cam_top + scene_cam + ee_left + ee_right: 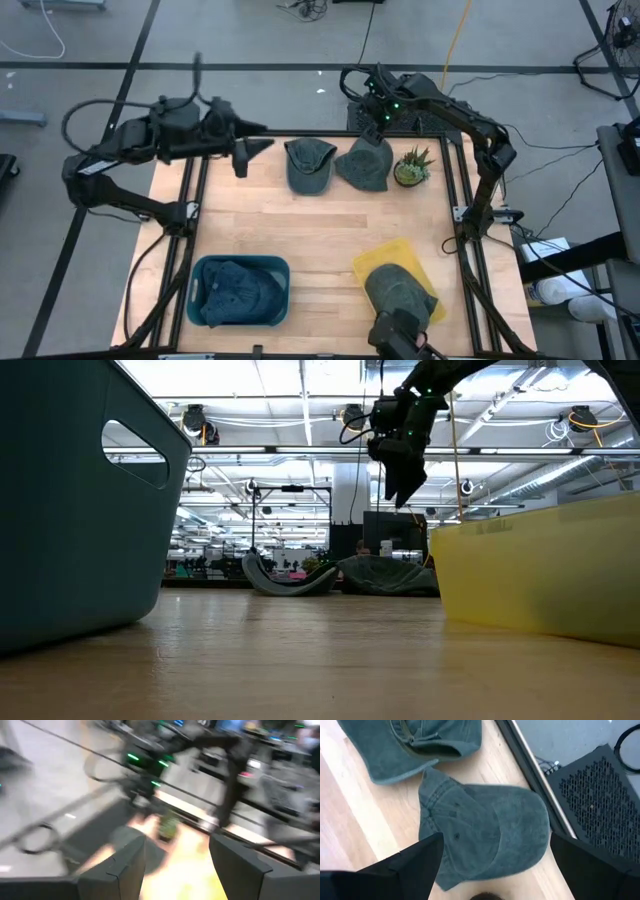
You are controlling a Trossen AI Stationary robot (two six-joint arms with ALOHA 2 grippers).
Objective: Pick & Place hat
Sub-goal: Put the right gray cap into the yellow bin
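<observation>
Two grey-green hats lie on the wooden table near its far edge: one to the left and one to the right, both resting flat on the wood. My right gripper hangs open above the right hat, pointing steeply down, clear of it in the low view. My left gripper is open and empty, raised over the table's far left, left of the hats.
A small potted plant stands just right of the right hat. A blue bin holding hats sits at the near left. A yellow container with one hat sits at the near right. Bare wood lies in the middle.
</observation>
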